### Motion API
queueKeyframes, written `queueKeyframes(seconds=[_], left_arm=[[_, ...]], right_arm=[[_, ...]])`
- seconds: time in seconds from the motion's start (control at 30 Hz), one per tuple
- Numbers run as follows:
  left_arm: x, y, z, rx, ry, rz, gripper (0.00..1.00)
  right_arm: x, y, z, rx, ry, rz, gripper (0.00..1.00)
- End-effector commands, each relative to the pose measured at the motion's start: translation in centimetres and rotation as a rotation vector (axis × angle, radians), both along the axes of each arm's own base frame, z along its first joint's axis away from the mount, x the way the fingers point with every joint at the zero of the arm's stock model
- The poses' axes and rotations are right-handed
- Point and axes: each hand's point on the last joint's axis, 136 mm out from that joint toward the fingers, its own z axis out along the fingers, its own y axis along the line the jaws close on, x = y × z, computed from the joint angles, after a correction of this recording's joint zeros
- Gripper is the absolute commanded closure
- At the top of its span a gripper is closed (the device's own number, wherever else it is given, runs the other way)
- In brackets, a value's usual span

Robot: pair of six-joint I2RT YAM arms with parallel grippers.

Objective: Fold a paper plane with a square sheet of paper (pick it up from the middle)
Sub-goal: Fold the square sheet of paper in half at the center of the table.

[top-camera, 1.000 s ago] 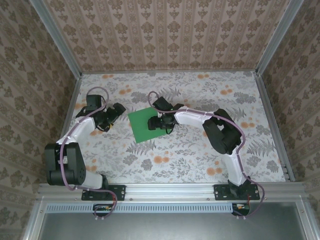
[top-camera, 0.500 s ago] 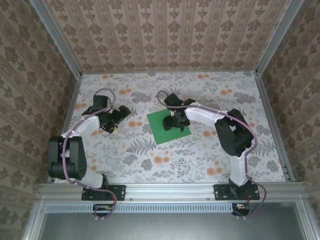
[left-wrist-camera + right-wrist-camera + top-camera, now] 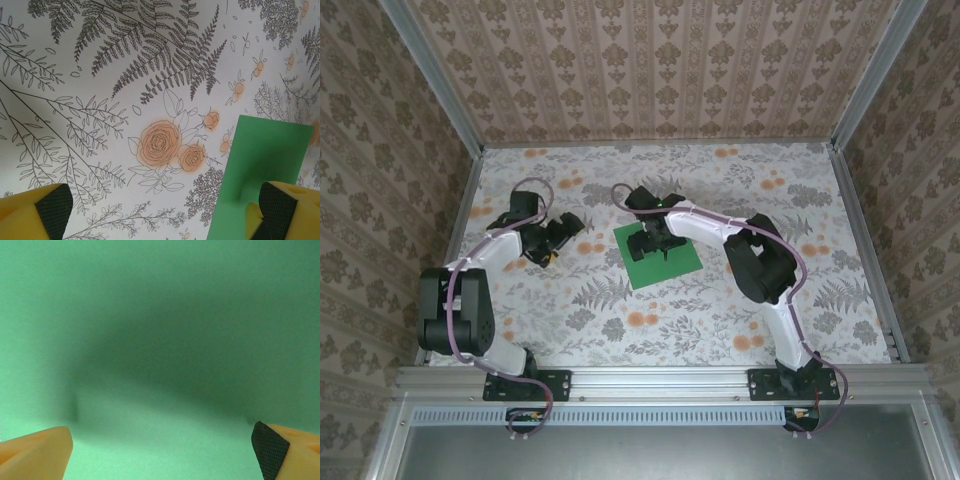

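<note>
Overhead, the square sheet of paper [image 3: 670, 268] lies on the floral surface [image 3: 720, 310] near its middle. The right tool [image 3: 650, 243] is directly over it and the left tool [image 3: 557, 232] is well apart to its left. Left wrist: fingers [image 3: 277, 210] spread wide above bare surface, the sheet's edge beside one of them. Right wrist: fingers spread wide, nothing gripped, green paper close beneath.

The square sheet of paper [image 3: 672, 268]: plain bright green. The table [image 3: 720, 310]: white, grey fern and orange rose print.
</note>
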Motion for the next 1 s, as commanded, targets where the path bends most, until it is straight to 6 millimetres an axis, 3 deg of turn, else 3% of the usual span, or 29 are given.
queueKeyframes(seconds=[0.0,0.3,0.5,0.73,0.87,0.97], left_arm=[[0.7,-0.4,0.5,0.0,-0.027,-0.023,0.0],[0.5,-0.5,0.4,-0.002,-0.025,-0.028,0.0],[0.5,-0.6,0.4,-0.01,-0.026,-0.028,0.0],[0.4,-1.1,0.3,-0.03,-0.032,-0.039,0.0],[0.6,-2.3,0.4,-0.08,-0.061,-0.051,0.0],[0.8,-4.0,0.9,-0.124,-0.103,-0.09,0.03]], right_arm=[[-0.5,-1.4,-0.8,-0.081,0.031,-0.012,0.06],[-2.4,-3.0,-4.3,-0.134,0.104,-0.014,0.12],[-2.4,-3.3,-4.8,-0.136,0.109,-0.029,0.19],[-1.6,-1.7,-2.5,0.004,0.083,-0.051,0.33],[-1.6,0.5,0.2,0.223,0.096,-0.074,0.53],[-1.5,2.6,2.5,0.472,0.133,-0.12,0.59]])
